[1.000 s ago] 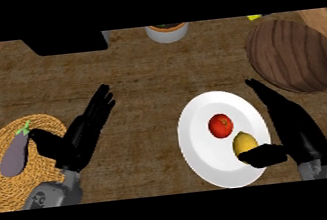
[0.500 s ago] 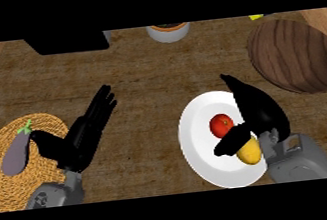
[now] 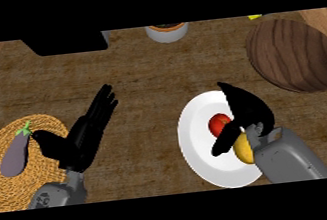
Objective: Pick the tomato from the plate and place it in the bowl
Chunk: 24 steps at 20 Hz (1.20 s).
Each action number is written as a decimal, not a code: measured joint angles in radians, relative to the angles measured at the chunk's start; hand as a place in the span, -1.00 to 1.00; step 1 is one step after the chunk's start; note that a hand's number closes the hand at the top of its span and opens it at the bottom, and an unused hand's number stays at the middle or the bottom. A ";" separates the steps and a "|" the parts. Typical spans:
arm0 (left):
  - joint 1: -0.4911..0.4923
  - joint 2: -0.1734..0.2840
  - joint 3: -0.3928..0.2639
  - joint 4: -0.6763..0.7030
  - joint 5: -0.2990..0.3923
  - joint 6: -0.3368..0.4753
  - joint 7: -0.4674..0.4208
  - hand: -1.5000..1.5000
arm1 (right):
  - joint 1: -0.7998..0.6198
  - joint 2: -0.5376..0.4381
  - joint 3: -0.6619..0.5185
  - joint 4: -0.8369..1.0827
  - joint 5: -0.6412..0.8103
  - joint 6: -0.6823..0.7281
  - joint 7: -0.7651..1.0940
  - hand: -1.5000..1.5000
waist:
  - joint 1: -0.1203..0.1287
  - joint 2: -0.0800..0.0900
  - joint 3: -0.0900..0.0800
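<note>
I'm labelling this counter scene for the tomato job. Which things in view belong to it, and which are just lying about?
Belonging to the job:
tomato
white plate that holds it
wooden bowl
right hand, over the tomato

Just lying about:
yellow fruit on the same plate
eggplant on the woven mat
cup at the far edge
left hand, resting open

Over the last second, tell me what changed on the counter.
The right hand swung left from the plate's right edge to over the white plate; its thumb now lies beside the tomato, fingers straight, nothing gripped yet. The left hand, tomato, yellow fruit, eggplant and wooden bowl stayed put.
</note>
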 measured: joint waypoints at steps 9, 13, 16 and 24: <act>0.004 -0.007 0.036 0.005 0.001 -0.035 0.006 0.00 | -0.010 0.035 -0.014 0.089 0.027 0.040 -0.029 -1.00 | -0.002 0.000 0.001; 0.000 -0.016 0.044 0.019 -0.015 -0.047 0.004 0.00 | 0.004 0.060 -0.006 0.103 0.069 0.045 -0.037 -1.00 | -0.003 -0.001 0.001; 0.010 -0.020 0.054 0.025 -0.021 -0.061 -0.007 0.00 | -0.004 0.076 -0.017 0.127 0.093 0.051 -0.044 -1.00 | -0.003 0.000 0.001; 0.026 -0.041 0.068 -0.009 -0.048 -0.073 0.013 0.00 | 0.033 0.115 -0.041 0.175 0.178 0.047 -0.080 -1.00 | -0.002 -0.001 0.001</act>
